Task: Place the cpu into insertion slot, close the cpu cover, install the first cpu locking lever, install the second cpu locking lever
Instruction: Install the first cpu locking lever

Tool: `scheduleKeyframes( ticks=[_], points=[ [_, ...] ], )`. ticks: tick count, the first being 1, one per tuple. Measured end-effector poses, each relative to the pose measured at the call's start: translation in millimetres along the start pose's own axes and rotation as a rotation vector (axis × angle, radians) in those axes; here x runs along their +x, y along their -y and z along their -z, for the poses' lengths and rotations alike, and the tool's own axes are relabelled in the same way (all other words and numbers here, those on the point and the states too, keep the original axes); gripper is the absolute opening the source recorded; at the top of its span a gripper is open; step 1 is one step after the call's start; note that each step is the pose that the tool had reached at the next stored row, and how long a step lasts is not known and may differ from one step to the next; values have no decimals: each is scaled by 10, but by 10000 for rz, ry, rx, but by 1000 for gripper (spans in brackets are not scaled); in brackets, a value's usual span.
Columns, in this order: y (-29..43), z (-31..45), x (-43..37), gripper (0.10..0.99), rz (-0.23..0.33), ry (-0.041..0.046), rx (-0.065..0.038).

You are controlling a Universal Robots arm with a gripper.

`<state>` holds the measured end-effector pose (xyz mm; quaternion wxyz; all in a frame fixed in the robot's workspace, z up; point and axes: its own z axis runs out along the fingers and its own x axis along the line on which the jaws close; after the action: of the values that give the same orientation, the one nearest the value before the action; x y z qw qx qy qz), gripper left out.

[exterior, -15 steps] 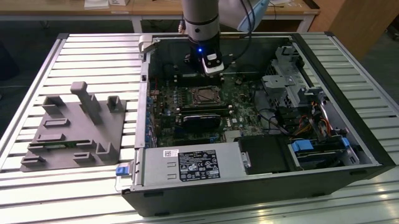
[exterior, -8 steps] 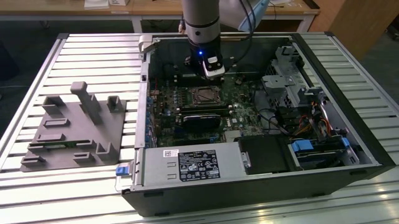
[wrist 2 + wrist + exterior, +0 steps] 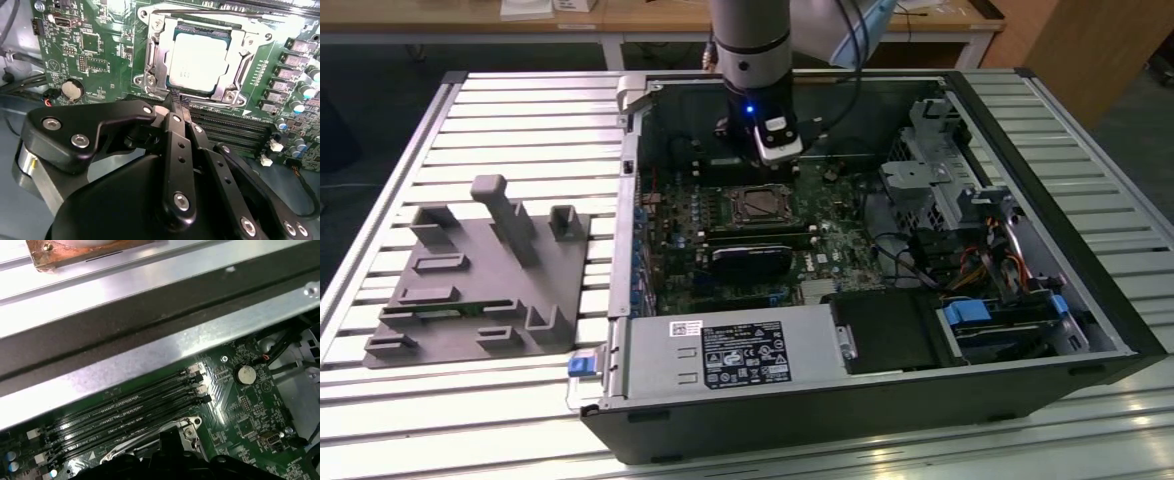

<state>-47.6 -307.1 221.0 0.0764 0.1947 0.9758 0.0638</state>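
The cpu, a dull silver square, lies flat in the motherboard socket. The cpu cover, a thin metal frame, lies down around the chip. A thin wire locking lever runs along the socket's far edge. My gripper hangs just above the socket's near edge, and its black fingers meet at the tips with nothing visible between them. In the exterior view the gripper sits inside the open computer case, just behind the socket. A corner of the socket frame shows in the first wrist view.
Black memory slots run beside the socket, with a coin battery nearby. The case walls, drive bays and power supply hem in the board. A grey moulded fixture rests on the slatted table at the exterior view's left.
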Motion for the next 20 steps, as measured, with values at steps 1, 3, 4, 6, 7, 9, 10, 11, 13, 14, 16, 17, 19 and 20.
scheduleKeyframes(
  ticks=[1, 3, 4, 6, 7, 9, 10, 11, 13, 14, 16, 17, 19, 20],
  points=[
    [-1, 8, -1, 106, 4, 10, 24],
    [-3, 19, -3, 106, 16, 36, 90],
    [-3, 23, -3, 106, 26, 51, 150],
    [-2, 26, -4, 106, 53, 88, 335],
    [-3, 26, -4, 106, 73, 124, 483],
    [-2, 26, -4, 106, 107, 176, 724],
    [-2, 26, -5, 106, 122, 192, 833],
    [-2, 26, -6, 106, 138, 205, 944],
    [0, 24, -8, 106, 159, 200, 1087],
    [3, 23, -10, 106, 159, 181, 1108],
    [14, 21, -14, 106, 156, 132, 1133],
    [21, 20, -17, 106, 155, 111, 1142],
    [40, 19, -24, 106, 154, 72, 1164],
    [52, 18, -29, 106, 153, 53, 1173]
  ],
)
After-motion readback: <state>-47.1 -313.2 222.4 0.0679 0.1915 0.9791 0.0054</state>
